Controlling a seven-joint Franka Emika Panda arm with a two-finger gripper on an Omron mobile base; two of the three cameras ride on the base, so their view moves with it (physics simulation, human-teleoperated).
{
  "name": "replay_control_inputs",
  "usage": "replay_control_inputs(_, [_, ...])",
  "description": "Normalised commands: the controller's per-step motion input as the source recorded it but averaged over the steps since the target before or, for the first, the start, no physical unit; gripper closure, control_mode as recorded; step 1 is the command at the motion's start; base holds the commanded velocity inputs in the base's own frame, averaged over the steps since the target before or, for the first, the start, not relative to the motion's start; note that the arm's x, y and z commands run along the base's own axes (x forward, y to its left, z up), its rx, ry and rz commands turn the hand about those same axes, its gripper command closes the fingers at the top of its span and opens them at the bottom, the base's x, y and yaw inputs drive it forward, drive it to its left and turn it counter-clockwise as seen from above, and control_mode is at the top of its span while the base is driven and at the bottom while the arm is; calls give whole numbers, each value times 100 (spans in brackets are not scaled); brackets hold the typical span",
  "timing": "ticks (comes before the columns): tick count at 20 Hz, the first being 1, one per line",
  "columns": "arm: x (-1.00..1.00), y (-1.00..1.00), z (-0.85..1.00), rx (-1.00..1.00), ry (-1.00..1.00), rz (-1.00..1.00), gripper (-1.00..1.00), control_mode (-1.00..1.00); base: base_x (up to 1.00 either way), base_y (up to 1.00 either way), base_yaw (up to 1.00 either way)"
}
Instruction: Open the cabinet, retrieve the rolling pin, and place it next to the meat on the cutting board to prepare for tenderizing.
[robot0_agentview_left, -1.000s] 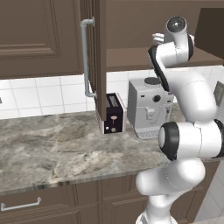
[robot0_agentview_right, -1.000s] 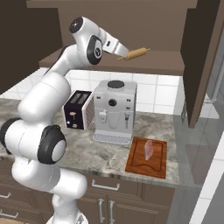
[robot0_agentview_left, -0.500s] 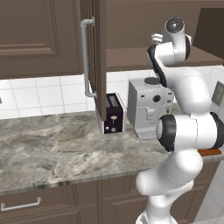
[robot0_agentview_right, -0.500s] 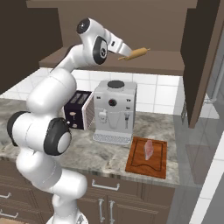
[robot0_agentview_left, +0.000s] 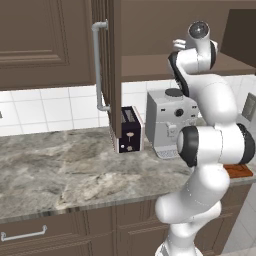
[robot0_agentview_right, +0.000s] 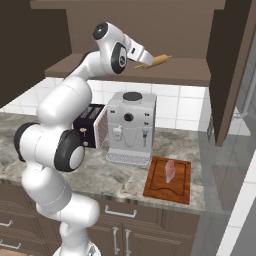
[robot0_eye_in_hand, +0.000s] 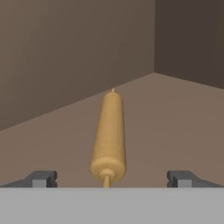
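Reaching into the open cabinet (robot0_agentview_right: 227, 70), gripper (robot0_eye_in_hand: 112, 178) spread wide, nothing held; fingertips (robot0_eye_in_hand: 41, 178) sit either side of the rolling pin (robot0_eye_in_hand: 109, 135), not touching. Pin lies on the cabinet shelf, near handle end toward the hand, body running away toward the back corner. On the counter below: cutting board (robot0_agentview_right: 156, 186) with the meat (robot0_agentview_right: 170, 170) on it, just right of the coffee machine (robot0_agentview_right: 129, 127); toaster (robot0_agentview_left: 130, 129) to the machine's left. Left door handle (robot0_agentview_left: 98, 65) vertical, door swung out.
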Motion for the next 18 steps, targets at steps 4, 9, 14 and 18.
replay_control_inputs(4, [10,-10,-5,0,0,0,-100,-100,0,0,0])
replay_control_inputs(9, [15,-8,-5,0,0,0,-100,-100,0,0,0])
replay_control_inputs(14, [18,-9,-3,0,0,0,-100,-100,0,0,0])
replay_control_inputs(18, [17,-8,-3,1,0,0,-100,-100,0,0,0])
